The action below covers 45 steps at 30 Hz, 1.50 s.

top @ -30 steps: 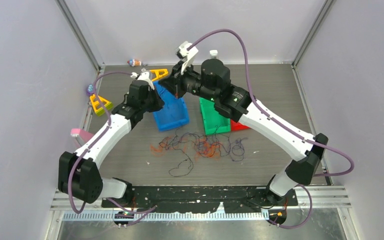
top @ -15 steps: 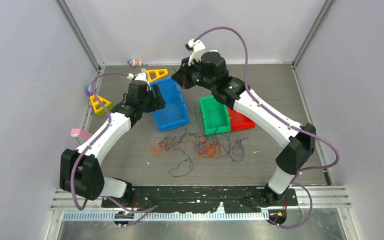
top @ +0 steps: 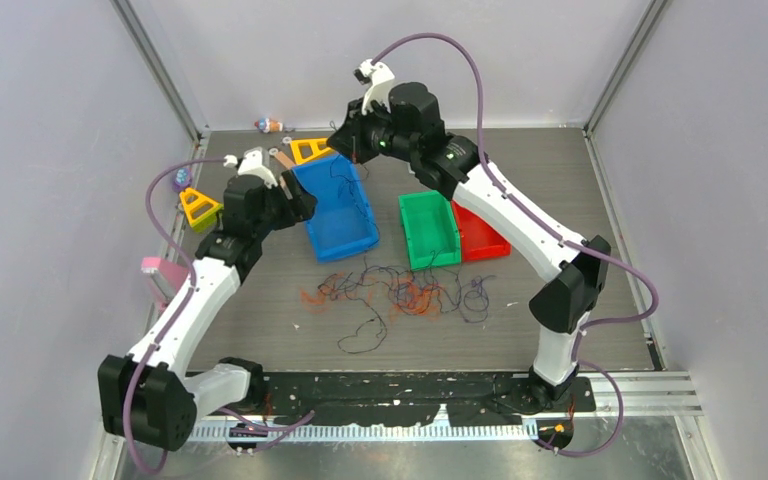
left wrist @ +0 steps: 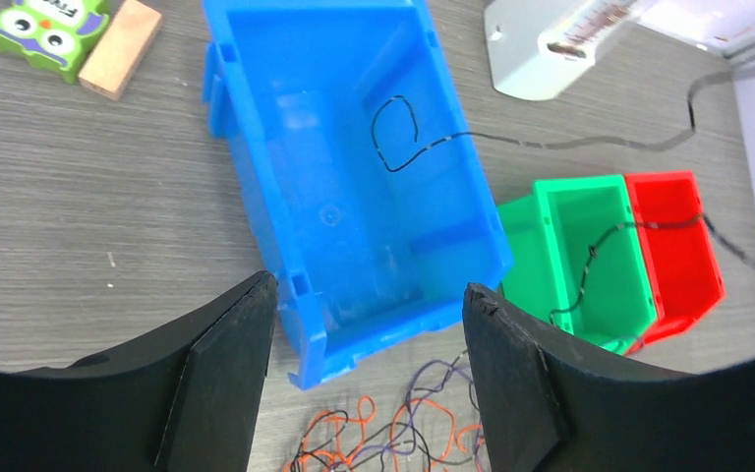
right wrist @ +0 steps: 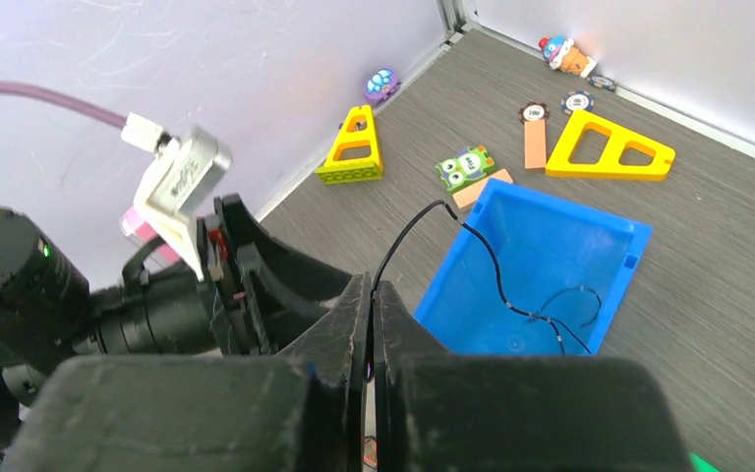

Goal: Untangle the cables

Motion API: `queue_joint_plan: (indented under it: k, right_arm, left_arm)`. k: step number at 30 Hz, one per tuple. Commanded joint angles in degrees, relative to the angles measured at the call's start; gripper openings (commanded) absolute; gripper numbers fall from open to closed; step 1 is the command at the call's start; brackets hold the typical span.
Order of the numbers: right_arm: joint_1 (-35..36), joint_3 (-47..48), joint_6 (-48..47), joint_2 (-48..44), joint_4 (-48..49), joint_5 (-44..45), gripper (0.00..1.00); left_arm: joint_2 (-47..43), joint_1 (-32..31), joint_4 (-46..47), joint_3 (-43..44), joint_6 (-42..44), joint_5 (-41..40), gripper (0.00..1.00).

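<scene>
**A:** Where do the cables lie?

**B:** The cables [top: 400, 295] lie in a loose orange, purple and black tangle at the middle of the table [top: 580, 170], nearer than the bins. One black loop trails out of the heap toward 6 o'clock.

**A:** And the bins?

**B:** Just past the tangle, toward 12 o'clock, stands the green bin [top: 428, 230], with the red bin [top: 482, 240] touching it on its 3 o'clock side. The blue bin [top: 338, 210] stands toward 9 o'clock of the green one, apart from it.

**A:** What about the left gripper?

**B:** The left gripper [left wrist: 366, 305] hovers at the blue bin's 9 o'clock edge. Its jaws stand wide apart with nothing between them.

**A:** And the right one?

**B:** The right gripper [right wrist: 372, 287] hangs over the far end of the blue bin, its jaws pinched together on a black cable [right wrist: 492, 264]. That cable arches up from the jaws, drops into the bin and curls on its floor.

**A:** What lies beyond?

**B:** Toward 11 o'clock, a green owl block [left wrist: 47, 29] touches a wooden block [left wrist: 121, 49]. A yellow triangle [right wrist: 609, 147] lies past the bin, and a second yellow triangle [right wrist: 354, 147] lies by the 9 o'clock wall.
</scene>
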Motion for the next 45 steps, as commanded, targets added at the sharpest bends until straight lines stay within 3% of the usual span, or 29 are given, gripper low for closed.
queue_joint_plan:
  k: [1, 6, 18, 25, 34, 37, 40, 41, 42, 43, 45]
  right_arm:
    - [0.5, 7.5, -0.2, 1.4, -2.0, -1.8, 0.05]
    - [0.5, 12.6, 0.7, 5.7, -4.7, -2.2, 0.06]
    - [1.1, 23.9, 1.1, 18.7, -9.2, -5.0, 0.05]
    - [1.9, 23.4, 0.8, 17.4, -9.1, -4.3, 0.05]
    - [2.3, 21.8, 3.5, 14.0, -9.0, -7.5, 0.05]
    - [2.3, 20.7, 5.5, 12.6, -8.2, -9.6, 0.05]
    - [2.3, 18.8, 6.1, 10.8, -7.4, -10.1, 0.05]
    - [2.3, 18.5, 6.1, 10.2, -7.4, -10.1, 0.05]
    - [2.2, 17.7, 6.1, 9.9, -7.3, -10.1, 0.05]
    - [2.2, 17.4, 5.7, 9.4, -7.3, -9.9, 0.05]
    - [2.1, 15.7, 4.9, 8.5, -7.3, -8.8, 0.26]
  left_arm:
    - [-4.9, 0.1, 9.7, -5.2, -0.3, 6.4, 0.69]
    - [-7.1, 0.1, 21.6, -14.1, -3.1, 11.3, 0.66]
    - [-7.0, 0.1, 20.8, -15.2, -2.4, 9.9, 0.65]
    - [-7.8, 0.1, 25.5, -14.6, 0.5, 11.1, 0.76]
    - [-2.1, 0.1, 34.0, -12.3, 2.2, 11.2, 0.76]
    - [1.0, 0.1, 37.2, -11.0, 1.9, 11.8, 0.65]
    - [3.9, 0.1, 36.8, -8.5, 1.6, 10.6, 0.43]
    - [4.4, 0.1, 36.8, -7.9, 1.6, 10.2, 0.28]
    - [4.7, 0.2, 36.9, -7.6, 1.6, 9.8, 0.06]
    - [4.8, 0.2, 36.8, -7.2, 1.6, 9.2, 0.00]
    - [4.5, 0.3, 36.2, -7.0, 1.9, 8.3, 0.00]
